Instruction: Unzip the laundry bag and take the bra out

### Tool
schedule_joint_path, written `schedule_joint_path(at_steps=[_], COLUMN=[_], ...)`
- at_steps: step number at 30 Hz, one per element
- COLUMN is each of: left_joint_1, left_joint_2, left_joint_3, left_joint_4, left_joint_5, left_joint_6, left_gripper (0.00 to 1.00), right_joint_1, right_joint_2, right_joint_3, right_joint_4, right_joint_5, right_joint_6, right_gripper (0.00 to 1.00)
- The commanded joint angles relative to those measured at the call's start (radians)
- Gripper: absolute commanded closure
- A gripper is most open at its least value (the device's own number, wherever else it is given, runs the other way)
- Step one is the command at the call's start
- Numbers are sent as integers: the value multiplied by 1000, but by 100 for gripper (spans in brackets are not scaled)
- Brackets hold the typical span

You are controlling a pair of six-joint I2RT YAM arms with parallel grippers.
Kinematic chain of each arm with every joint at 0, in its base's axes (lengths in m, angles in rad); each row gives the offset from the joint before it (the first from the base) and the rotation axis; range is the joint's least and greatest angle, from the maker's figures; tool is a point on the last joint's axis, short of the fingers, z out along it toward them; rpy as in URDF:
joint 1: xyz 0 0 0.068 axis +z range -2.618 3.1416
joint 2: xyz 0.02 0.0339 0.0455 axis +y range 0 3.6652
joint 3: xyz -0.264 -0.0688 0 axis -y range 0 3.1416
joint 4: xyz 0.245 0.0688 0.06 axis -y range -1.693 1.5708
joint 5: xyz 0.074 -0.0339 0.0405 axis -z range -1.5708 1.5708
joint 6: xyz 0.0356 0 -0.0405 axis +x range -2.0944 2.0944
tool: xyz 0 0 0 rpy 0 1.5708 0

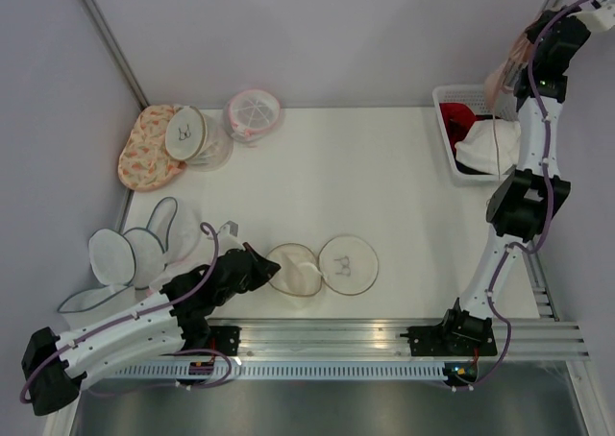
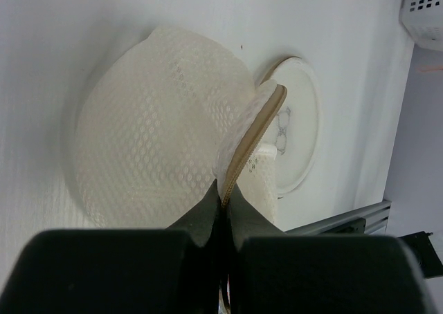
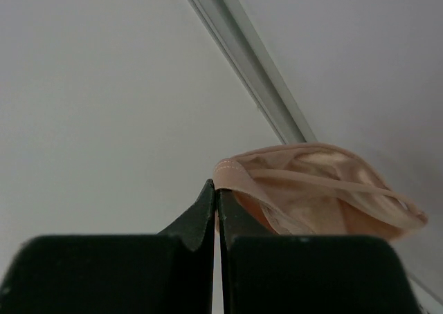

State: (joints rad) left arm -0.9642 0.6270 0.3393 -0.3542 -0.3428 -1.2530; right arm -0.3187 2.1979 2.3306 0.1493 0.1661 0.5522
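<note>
Laundry bag [image 2: 152, 155]: round cream honeycomb-mesh clamshell, tan zipper rim, splayed open near front edge. Left gripper [image 2: 223, 198] clenched on rim. Right gripper [image 3: 216, 195] pinched smooth pinkish-beige bra [image 3: 318, 189] above far-right corner.

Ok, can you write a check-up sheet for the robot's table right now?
Surface: white table, flat and dry-looking.
Job's things: laundry bag lies open near the front; bra is out, held high at the far right.
Clutter: orange floral bag, pink-trimmed mesh bag, white mesh bags at left; basket holding a red garment and a white garment.
Hands: left hand shut on the laundry bag's zipper rim; right hand shut on the bra.
Cables: purple cables run along both arms; no snag seen.
Surroundings: grey walls, metal rail in front.
</note>
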Motion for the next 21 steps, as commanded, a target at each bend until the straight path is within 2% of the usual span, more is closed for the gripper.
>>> schedule_joint_path(at_steps=[1, 4, 8, 10, 14, 17, 18, 19, 20, 21], left_joint_1=[1, 1, -1, 1, 1, 1, -1, 1, 1, -1], left_joint_2=[11, 23, 22, 20, 10, -3, -10, -15, -19, -30], left_joint_3=[-5, -8, -11, -16, -23, -25, -25, -26, -29, -32], left_joint_4=[57, 67, 75, 78, 86, 86, 86, 86, 86, 87], left_joint_5=[-4, 13, 30, 39, 56, 68, 73, 74, 76, 80], left_joint_6=[-29, -31, -29, -31, -37, -36, -34, -33, -34, -34], left_gripper=[98, 98, 98, 98, 98, 98, 98, 98, 98, 98], right_joint_1=[18, 30, 52, 70, 75, 75, 75, 75, 75, 75], right_joint_2=[9, -6, -99, -104, -63, -87, -98, -104, -106, -98], right_joint_3=[13, -55, -316, -355, -393, -485, -503, -511, -495, -472], right_joint_4=[-77, -201, -241, -301, -511, -492, -485, -484, -510, -536], right_joint_5=[-20, 7, 62, 133, 153, 151, 162, 176, 184, 190], right_joint_6=[-37, -15, -8, 5, 67, 72, 72, 66, 57, 49], right_gripper=[100, 100, 100, 100, 100, 99, 98, 92, 77, 70])
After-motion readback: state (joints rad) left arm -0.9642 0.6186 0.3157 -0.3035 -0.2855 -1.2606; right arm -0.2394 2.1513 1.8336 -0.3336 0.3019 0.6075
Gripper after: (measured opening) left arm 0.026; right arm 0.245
